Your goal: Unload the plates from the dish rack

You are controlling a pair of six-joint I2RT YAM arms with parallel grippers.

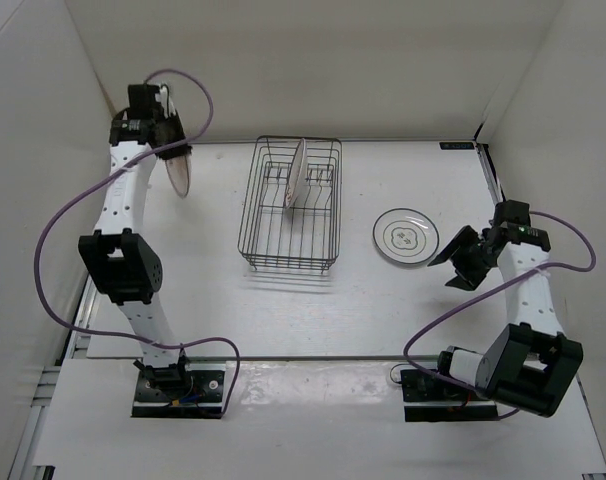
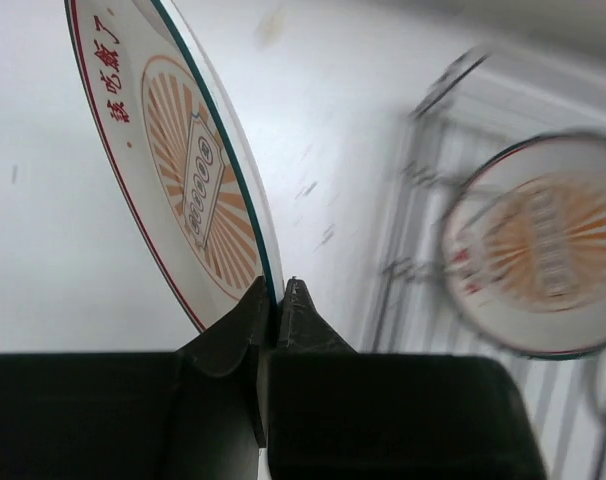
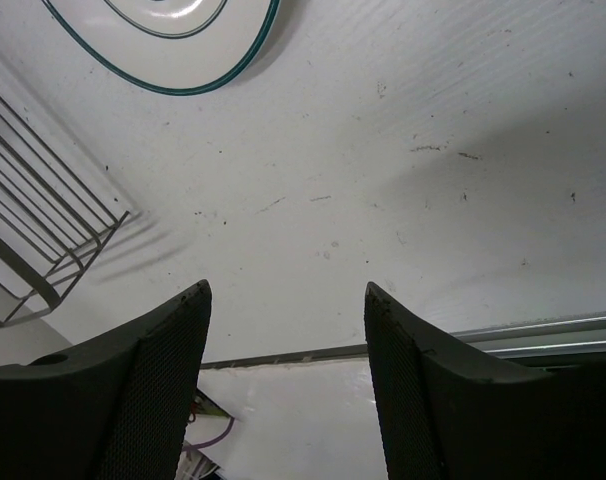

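The dark wire dish rack (image 1: 289,205) stands mid-table with one white plate (image 1: 295,172) upright in its slots; that plate shows blurred in the left wrist view (image 2: 538,260). My left gripper (image 1: 173,148) is shut on the rim of an orange-patterned plate (image 1: 180,173), held on edge above the table's far left; its face shows in the left wrist view (image 2: 178,150). A grey-ringed plate (image 1: 405,237) lies flat right of the rack, and its edge shows in the right wrist view (image 3: 173,40). My right gripper (image 1: 455,265) is open and empty, near that plate.
White walls enclose the table on the left, back and right. The table's front edge rail (image 3: 403,348) runs below the right gripper. A corner of the rack (image 3: 43,240) shows in the right wrist view. Purple cables loop off both arms.
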